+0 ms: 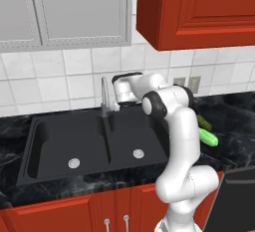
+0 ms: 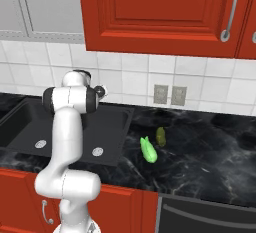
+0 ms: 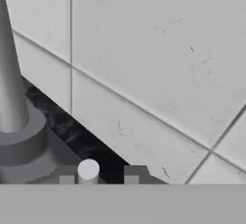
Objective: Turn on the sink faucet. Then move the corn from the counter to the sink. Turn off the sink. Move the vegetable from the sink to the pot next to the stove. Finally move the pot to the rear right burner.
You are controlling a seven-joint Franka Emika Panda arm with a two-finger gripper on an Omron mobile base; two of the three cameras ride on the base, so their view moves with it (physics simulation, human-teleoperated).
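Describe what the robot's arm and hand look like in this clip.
The arm is glossy white, built of rounded tube segments with dark bands at the joints. No cables or markings show. The hand has two small grey, blocky fingertips.

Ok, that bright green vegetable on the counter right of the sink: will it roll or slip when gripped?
The bright green vegetable looks long and rounded, so a push would probably roll it. Its smooth, tapered skin may slip unless gripped across the middle. It appears stiff, lying beside a darker one.
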